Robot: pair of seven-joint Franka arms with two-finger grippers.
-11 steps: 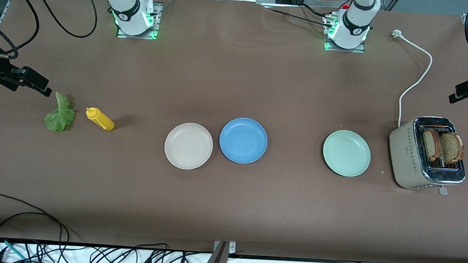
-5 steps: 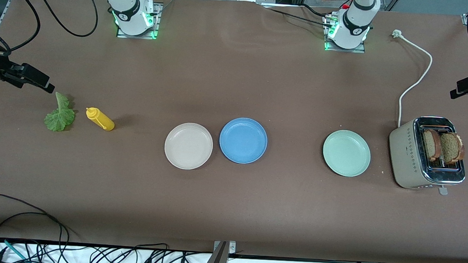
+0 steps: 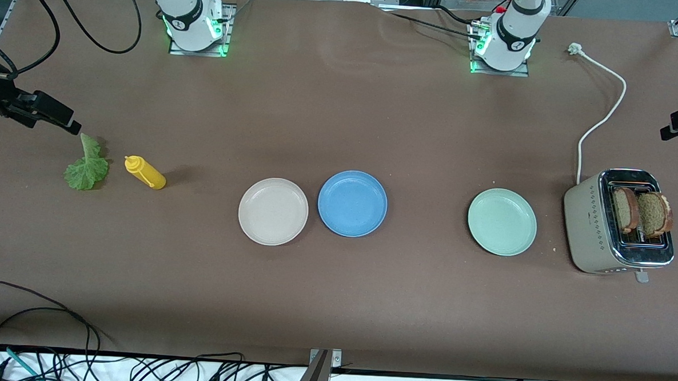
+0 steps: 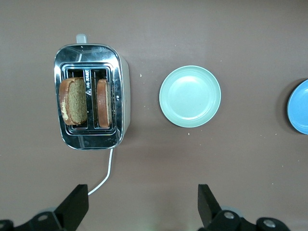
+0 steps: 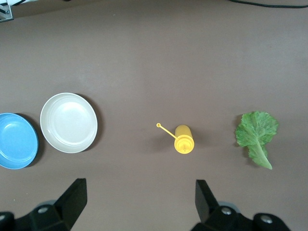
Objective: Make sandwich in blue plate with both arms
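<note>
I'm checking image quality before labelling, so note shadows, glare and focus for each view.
Front view: even lighting, a soft shadow beside the yellow squeeze bottle, the round matte blue plate sharp. Left wrist view: bright reflections on the chrome-topped beige toaster. Right wrist view: the ruffled green lettuce leaf crisp, a dark shadow edging the round cream-white plate.

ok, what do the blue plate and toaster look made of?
Blue plate: matte, uniform colour, soft highlights, so likely plastic or melamine, possibly glazed ceramic. Toaster: beige matte side walls, painted metal or plastic, hard to tell; the top around the slots is mirror-shiny, which suggests polished or chromed steel.
</note>
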